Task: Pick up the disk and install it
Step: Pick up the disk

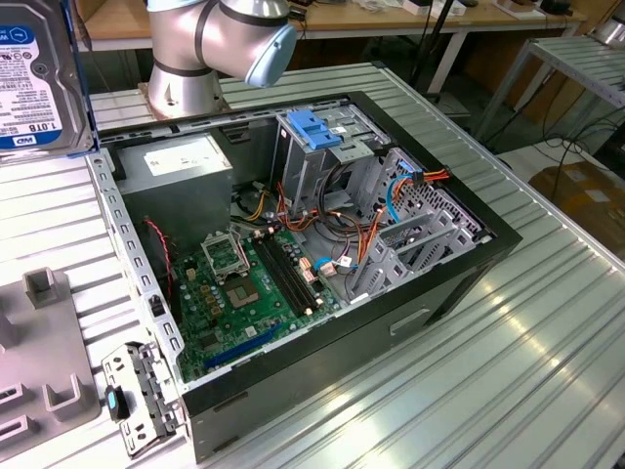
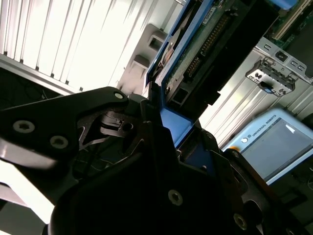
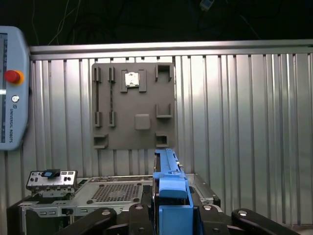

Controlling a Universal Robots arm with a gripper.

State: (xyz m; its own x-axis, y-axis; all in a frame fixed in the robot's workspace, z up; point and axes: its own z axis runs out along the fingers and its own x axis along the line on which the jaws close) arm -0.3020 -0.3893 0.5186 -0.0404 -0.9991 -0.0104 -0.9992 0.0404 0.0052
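My gripper (image 3: 171, 218) is closed on the disk (image 3: 168, 183). In the first wrist view my two black fingers (image 3: 142, 220) stand on both sides of its blue plastic side rail (image 3: 172, 193) and press it between them. I see the disk from its edge, sticking straight out of the jaws. In the second wrist view the blue rail goes down into my black gripper body. The dark underside of the disk, with its row of connector pins (image 2: 210, 39), stretches away from me.

In the exterior view the disk is up in the air at the upper corner on the exterior view's left, very near to the camera. Its white label and the blue band are turned to the camera. It is well apart from the metal drive cage (image 1: 317, 147) with the blue plastic top.

The open computer case (image 1: 391, 322) lies on the ribbed metal table (image 1: 547, 371). Inside it are the grey power-supply box (image 1: 186, 181), the green motherboard (image 1: 249, 283) and bundles of orange and blue cables (image 1: 369, 234). Just beside the case, toward the exterior view's left, lie a small metal bracket (image 1: 137, 396) with a blue clip and a grey fixture plate (image 1: 39, 362) with slots. The base of my arm (image 1: 190, 59) stands beyond the case in the exterior view. A teach pendant (image 3: 12, 88) with a red button is at the side of the table, in the first wrist view
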